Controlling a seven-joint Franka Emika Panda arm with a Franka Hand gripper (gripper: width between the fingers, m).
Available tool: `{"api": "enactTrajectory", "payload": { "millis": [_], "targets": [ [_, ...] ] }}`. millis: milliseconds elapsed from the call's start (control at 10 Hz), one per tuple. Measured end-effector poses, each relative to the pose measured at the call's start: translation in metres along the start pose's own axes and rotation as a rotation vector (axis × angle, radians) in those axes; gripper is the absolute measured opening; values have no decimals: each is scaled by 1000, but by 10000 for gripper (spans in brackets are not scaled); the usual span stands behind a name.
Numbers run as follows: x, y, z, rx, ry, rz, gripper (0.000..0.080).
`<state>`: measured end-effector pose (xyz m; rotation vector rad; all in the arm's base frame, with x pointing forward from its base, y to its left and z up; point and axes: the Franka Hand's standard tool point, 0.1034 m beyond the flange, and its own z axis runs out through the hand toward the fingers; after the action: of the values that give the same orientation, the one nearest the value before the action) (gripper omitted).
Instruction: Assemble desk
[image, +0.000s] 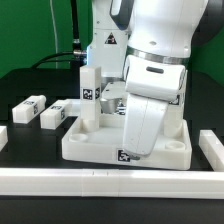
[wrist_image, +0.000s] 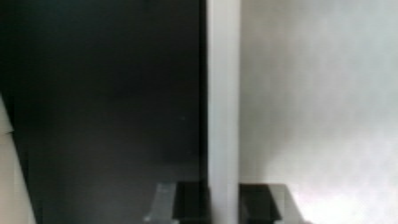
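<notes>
The white desk top (image: 95, 145) lies in the middle of the black table with its rim up. One leg (image: 88, 95) stands upright in its far corner on the exterior view's left. Two loose legs (image: 30, 106) (image: 57, 114) lie on the table to the left of it. My gripper (image: 130, 148) reaches down at the top's near rim, and the hand hides its fingers there. In the wrist view a thin white wall (wrist_image: 222, 100) runs straight between my dark fingers (wrist_image: 180, 205). My gripper (wrist_image: 222, 188) is shut on this rim.
Long low white rails border the table at the front (image: 110, 182), the right (image: 212, 148) and the left (image: 3, 135). Another tagged white piece (image: 110, 94) shows behind the tray, partly hidden by the arm. Black cables hang at the back.
</notes>
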<state>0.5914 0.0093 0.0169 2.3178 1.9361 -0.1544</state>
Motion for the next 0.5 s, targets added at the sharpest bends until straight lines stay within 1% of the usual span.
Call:
{"api": "enactTrajectory", "payload": {
  "millis": [200,300,400,500],
  "targets": [
    [3,4,-1,6,-11,-69,63],
    [5,8,-1,2,-16,-147,63],
    [7,11,-1,6,-21,-152,63],
    [12,15,-2,-1,-19,-153,63]
  ]
}}
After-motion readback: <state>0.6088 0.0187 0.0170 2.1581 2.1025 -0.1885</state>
